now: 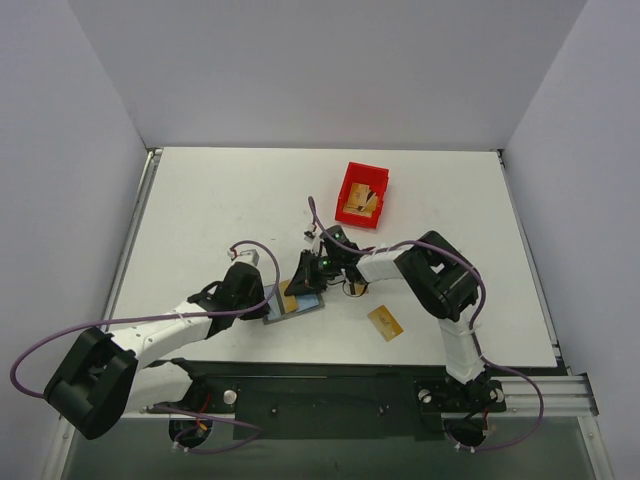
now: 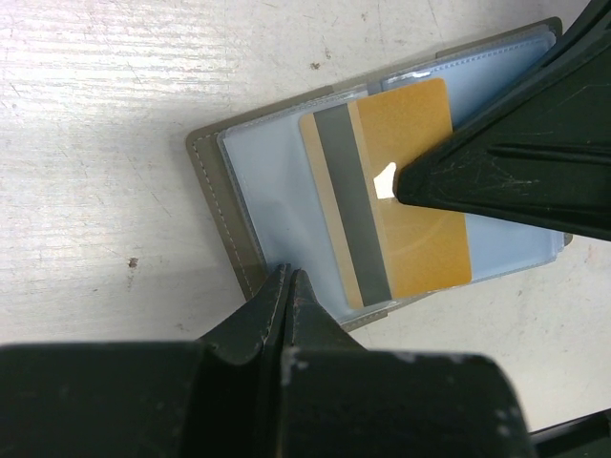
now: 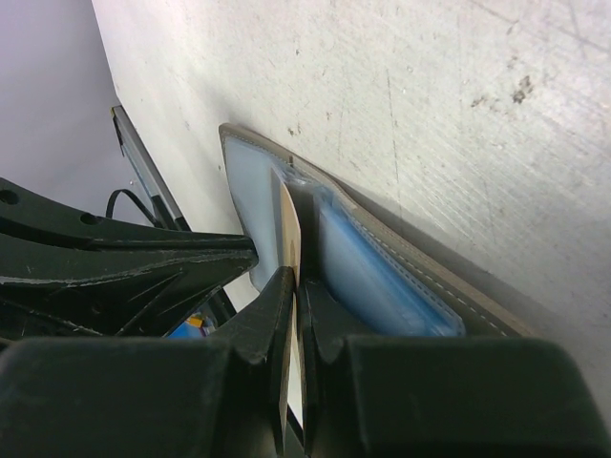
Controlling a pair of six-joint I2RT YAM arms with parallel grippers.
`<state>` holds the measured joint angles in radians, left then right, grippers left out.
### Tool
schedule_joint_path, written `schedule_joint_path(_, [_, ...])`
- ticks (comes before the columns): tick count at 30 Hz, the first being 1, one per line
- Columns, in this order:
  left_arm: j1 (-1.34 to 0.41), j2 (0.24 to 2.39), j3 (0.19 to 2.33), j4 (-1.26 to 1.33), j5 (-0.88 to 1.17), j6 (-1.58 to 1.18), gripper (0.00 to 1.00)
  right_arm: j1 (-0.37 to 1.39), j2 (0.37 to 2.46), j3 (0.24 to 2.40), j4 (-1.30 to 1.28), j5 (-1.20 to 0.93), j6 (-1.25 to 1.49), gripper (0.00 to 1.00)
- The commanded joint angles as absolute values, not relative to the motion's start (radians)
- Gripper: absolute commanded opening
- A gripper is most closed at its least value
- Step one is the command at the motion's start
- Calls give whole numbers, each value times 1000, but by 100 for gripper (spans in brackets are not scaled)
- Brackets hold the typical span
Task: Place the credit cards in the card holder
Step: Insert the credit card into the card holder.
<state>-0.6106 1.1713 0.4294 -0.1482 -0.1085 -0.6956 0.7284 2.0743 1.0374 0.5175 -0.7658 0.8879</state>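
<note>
The grey card holder [image 1: 303, 305] lies open on the table and shows its bluish sleeves [image 2: 267, 191]. My left gripper [image 2: 289, 279] is shut on the holder's near edge and pins it there. My right gripper [image 3: 298, 286] is shut on a gold-tan credit card [image 2: 406, 205] with a grey stripe. It holds the card edge-on [image 3: 290, 224] at the sleeve mouth of the holder [image 3: 382, 272], with the card lying over the open sleeves. A second card [image 1: 385, 322] lies flat on the table to the right. A third card [image 1: 358, 205] rests in the red bin.
The small red plastic bin [image 1: 362, 178] stands at the back, right of centre. The right gripper's fingers [image 2: 516, 162] fill the right of the left wrist view. The left gripper [image 3: 124, 277] fills the left of the right wrist view. White walls surround the table.
</note>
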Motion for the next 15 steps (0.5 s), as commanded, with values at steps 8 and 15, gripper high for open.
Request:
schedule_joint_path(8, [-601,1149,500,-228,-161,-687,9,765,2125,1066,460,-703,870,0])
schedule_joint_path(15, [-583,1095,529,-282,-192,-684,34,762,2131,1069,425,-677,856,0])
